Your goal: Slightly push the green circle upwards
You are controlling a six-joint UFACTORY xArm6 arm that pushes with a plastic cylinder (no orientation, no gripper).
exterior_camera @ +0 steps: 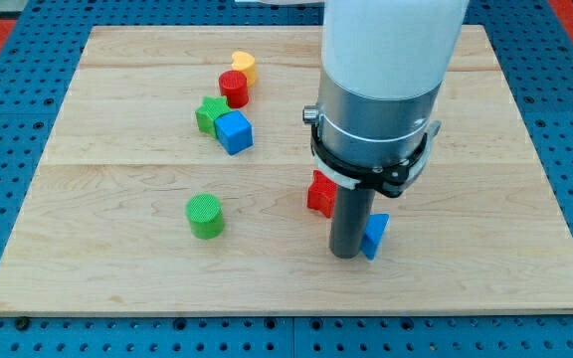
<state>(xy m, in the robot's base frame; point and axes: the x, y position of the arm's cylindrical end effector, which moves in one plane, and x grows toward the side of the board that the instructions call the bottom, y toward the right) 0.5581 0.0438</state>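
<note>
The green circle (205, 216) is a short green cylinder standing on the wooden board (117, 259), left of centre in the lower half. My tip (345, 255) is the lower end of the dark rod, far to the view's right of the green circle and slightly lower. The tip stands between a red block (319, 193) at its upper left and a blue block (375, 236) touching its right side. The arm's large white and grey body hides the board above the rod.
A cluster sits at the upper left of centre: a yellow block (244, 66), a red cylinder (233, 88), a green star-like block (210, 113) and a blue cube (234, 131). The board lies on a blue pegboard (8, 119).
</note>
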